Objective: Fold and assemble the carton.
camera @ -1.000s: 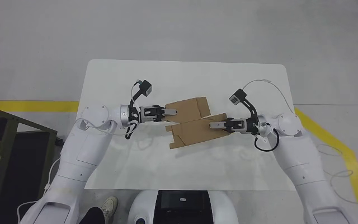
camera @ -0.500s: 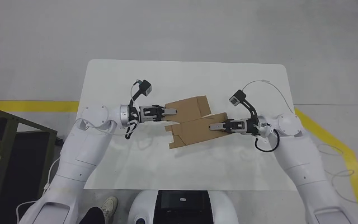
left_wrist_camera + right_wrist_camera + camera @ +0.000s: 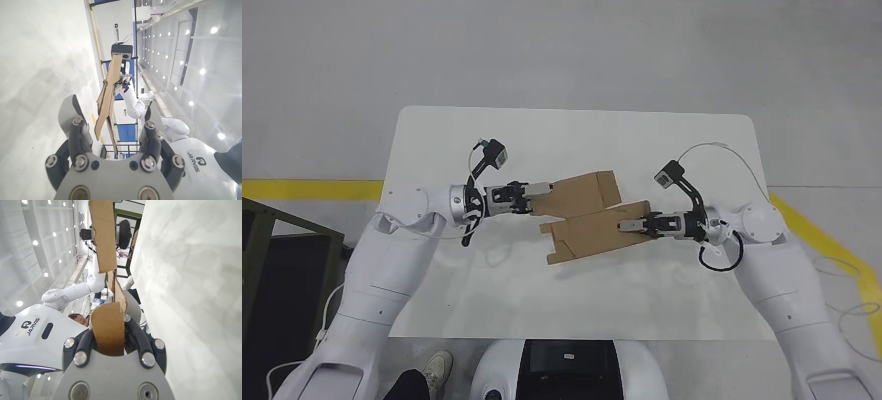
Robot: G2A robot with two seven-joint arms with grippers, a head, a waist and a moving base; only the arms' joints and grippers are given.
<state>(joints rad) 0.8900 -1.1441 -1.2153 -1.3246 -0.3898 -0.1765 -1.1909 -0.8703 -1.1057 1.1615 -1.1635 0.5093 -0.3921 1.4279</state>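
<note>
A flat brown carton (image 3: 587, 215) hangs above the middle of the white table (image 3: 442, 290), one panel overlapping the other. My right gripper (image 3: 625, 227) is shut on the carton's right end; in the right wrist view a cardboard flap (image 3: 108, 328) sits clamped in this gripper (image 3: 113, 315). My left gripper (image 3: 539, 196) is at the carton's left edge. In the left wrist view that gripper (image 3: 112, 103) is open, its fingers (image 3: 72, 115) spread wide, and the carton (image 3: 108, 89) runs edge-on away from the gap between them, apart from both.
A dark cabinet (image 3: 272, 270) stands off the table's left side, beside a yellow floor line (image 3: 302, 188). A thin white cable (image 3: 722, 150) loops over the table's right part. Bare table surface lies in front of and behind the carton.
My left arm has drawn back a little to the left and turned at the wrist. The carton and my right gripper have kept their place.
</note>
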